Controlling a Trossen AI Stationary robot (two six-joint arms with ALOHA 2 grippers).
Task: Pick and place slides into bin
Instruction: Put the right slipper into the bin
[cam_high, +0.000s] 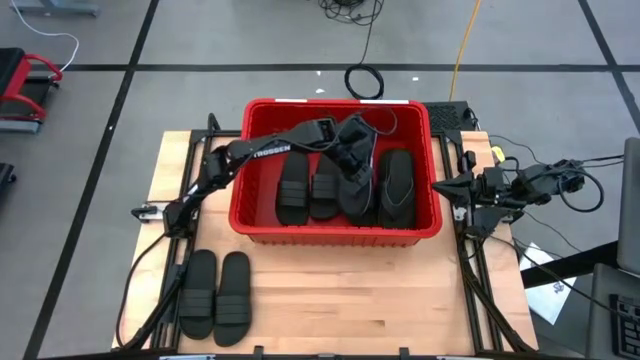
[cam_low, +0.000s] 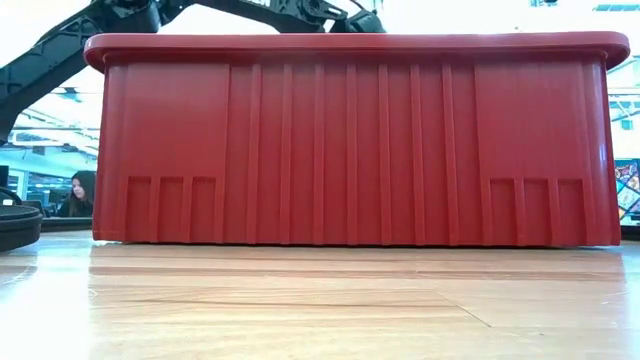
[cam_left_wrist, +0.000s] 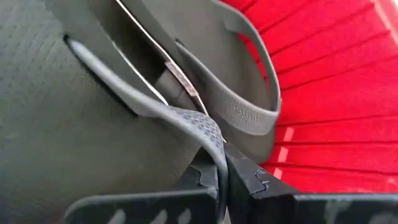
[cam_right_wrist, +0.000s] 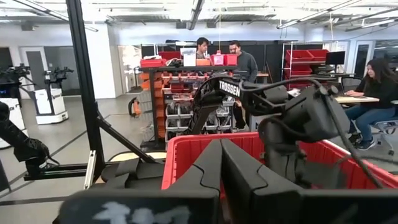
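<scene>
The red bin (cam_high: 262, 215) stands mid-table and fills the low view (cam_low: 350, 140). Several black slides lie side by side in it (cam_high: 293, 185); a flip-flop (cam_high: 397, 185) lies at the right. My left gripper (cam_high: 345, 140) reaches in from the left and is shut on another flip-flop (cam_left_wrist: 74, 112) over the bin's far middle. Two ribbed-strap slides (cam_high: 217, 292) lie flat on the table near the front left. My right gripper (cam_right_wrist: 221, 168) is shut and empty, off the bin's right side (cam_high: 462, 190). My left gripper pinches the flip-flop's thong strap (cam_left_wrist: 205, 127) between its two fingers (cam_left_wrist: 249, 180), where the strap arms come together. The fingers come from above, slanting down into the bin. The flip-flop hangs tilted below them, its lower end (cam_high: 357, 195) down among the slides in the bin.
The bin's tall walls (cam_low: 350, 140) hide its inside from the low view. Bare wooden table (cam_high: 360, 290) lies in front of the bin. Cables (cam_high: 365, 80) lie on the floor behind. People sit and stand in the room beyond (cam_right_wrist: 373, 81).
</scene>
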